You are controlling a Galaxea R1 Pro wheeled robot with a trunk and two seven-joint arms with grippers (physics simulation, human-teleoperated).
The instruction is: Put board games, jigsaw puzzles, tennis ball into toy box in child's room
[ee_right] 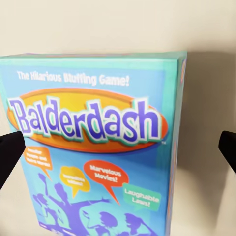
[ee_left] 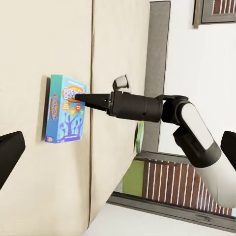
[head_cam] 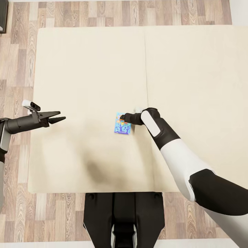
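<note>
A blue Balderdash board game (head_cam: 123, 126) lies flat on the cream bed (head_cam: 86, 69), near its middle. My right gripper (head_cam: 122, 117) hovers over the box's far end, open, fingertips close to or touching the lid. In the right wrist view the box (ee_right: 98, 147) is very near, one dark fingertip (ee_right: 10, 157) overlapping its edge and the other fingertip (ee_right: 228, 147) just past the opposite edge. The left wrist view shows the box (ee_left: 66, 110) with the right gripper (ee_left: 78, 97) pointing at its top. My left gripper (head_cam: 58, 116) hangs open over the bed's left side, holding nothing.
The bed has a seam (head_cam: 146, 75) running down its middle and wood floor (head_cam: 20, 69) around it. My own base (head_cam: 124, 213) stands against the bed's near edge. A dark piece of furniture (head_cam: 2, 17) sits at the far left corner.
</note>
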